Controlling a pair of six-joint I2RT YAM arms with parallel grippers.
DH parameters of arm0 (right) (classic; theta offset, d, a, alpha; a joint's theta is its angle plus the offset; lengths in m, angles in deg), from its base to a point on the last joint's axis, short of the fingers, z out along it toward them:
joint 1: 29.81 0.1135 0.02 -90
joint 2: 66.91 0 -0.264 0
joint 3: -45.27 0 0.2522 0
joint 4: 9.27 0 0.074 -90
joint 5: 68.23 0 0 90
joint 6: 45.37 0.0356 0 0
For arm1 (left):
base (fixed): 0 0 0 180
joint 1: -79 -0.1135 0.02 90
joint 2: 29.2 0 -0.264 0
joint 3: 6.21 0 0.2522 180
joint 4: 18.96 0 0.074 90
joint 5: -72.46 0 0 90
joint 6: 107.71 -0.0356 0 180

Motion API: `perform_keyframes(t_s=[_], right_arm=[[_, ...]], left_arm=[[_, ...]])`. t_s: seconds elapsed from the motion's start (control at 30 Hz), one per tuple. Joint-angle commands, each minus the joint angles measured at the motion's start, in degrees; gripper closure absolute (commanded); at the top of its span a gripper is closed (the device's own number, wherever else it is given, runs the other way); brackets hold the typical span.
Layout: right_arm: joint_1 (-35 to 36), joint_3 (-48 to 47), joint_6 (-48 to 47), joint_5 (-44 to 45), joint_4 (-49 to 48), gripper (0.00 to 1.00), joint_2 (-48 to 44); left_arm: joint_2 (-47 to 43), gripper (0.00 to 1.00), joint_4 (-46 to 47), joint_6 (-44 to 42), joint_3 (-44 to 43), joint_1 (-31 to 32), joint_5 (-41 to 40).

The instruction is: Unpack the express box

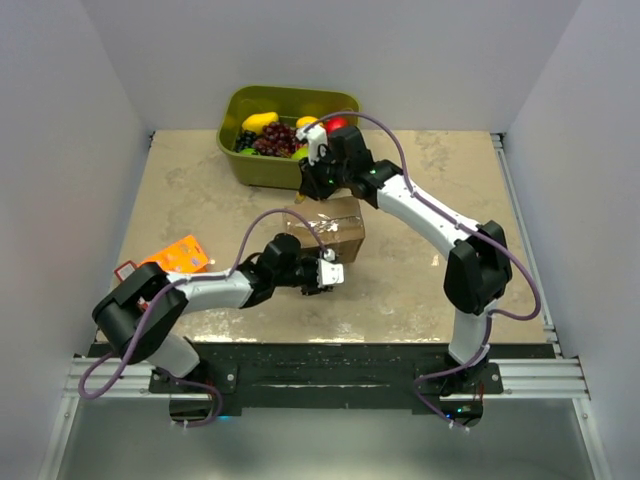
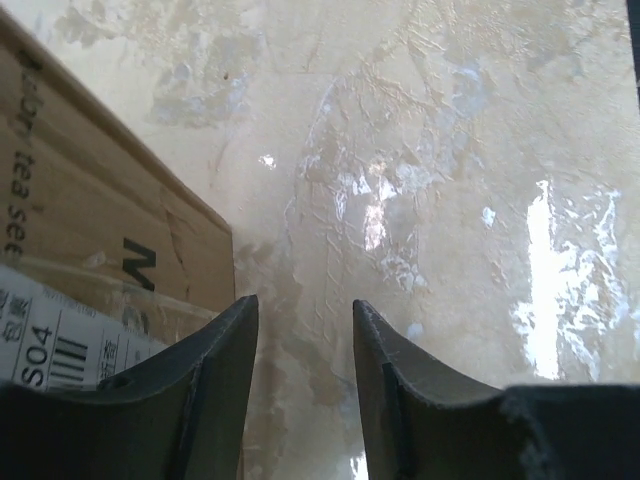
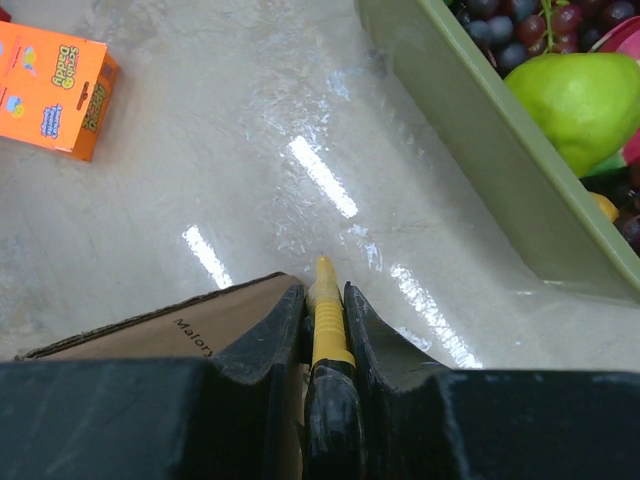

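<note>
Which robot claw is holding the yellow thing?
The right claw, beside the green bin, pinches the yellow tool. The left claw stands open and empty.

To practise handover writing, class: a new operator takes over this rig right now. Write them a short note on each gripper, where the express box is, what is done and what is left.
Left gripper: open and empty, low over the table, right beside the express box.
Right gripper: shut on a yellow tool, at the box's far top edge.
Box: mid-table, upright, between the two grippers; its flaps look shut.
Done: tool gripped and at the box.
Left: cut the box open, lift the flaps, take out the contents.
</note>
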Motion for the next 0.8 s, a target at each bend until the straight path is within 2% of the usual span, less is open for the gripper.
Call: perform_keyframes(t_s=[0.0,0.03,0.13,0.23,0.4,0.5,0.57,0.6,0.63,0.77], right_arm=[[-2.34,-4.99,0.68,-0.42,-3.68,1.00,-0.23],[-2.70,-5.70,0.59,-0.43,-4.12,1.00,0.29],[-3.31,-9.74,-0.11,-0.43,-4.74,1.00,2.93],[-3.66,-12.74,-0.81,0.10,-4.82,1.00,5.04],[-4.37,-15.63,-1.69,2.56,-5.88,1.00,5.92],[-4.81,-20.01,-2.83,3.79,-4.13,1.00,5.49],[-5.42,-22.49,-4.93,4.05,-2.55,1.00,5.13],[-5.51,-25.11,-5.56,8.15,-0.36,1.00,4.96],[-5.69,-26.35,-5.91,11.23,0.88,1.00,4.52],[-8.66,-27.60,-5.64,19.60,8.00,1.00,1.36]], left_arm=[[-4.16,0.50,-10.67,1.80,-6.73,-4.52,10.53],[-4.60,0.50,-14.87,2.67,-7.79,-5.32,13.41],[-7.76,0.48,-22.70,3.91,-11.04,-7.69,15.54],[-12.94,0.47,-28.60,5.22,-12.72,-9.27,13.20],[-21.21,0.46,-30.64,4.27,-15.70,-14.98,10.81],[-22.53,0.43,-33.10,6.36,-22.11,-17.35,9.67],[-22.88,0.38,-34.60,12.15,-26.23,-18.94,7.82],[-23.06,0.34,-34.43,14.87,-26.78,-21.38,7.64],[-23.32,0.32,-34.16,21.34,-26.96,-22.89,7.99],[-23.94,0.29,-34.25,32.37,-23.46,-30.71,12.29]])
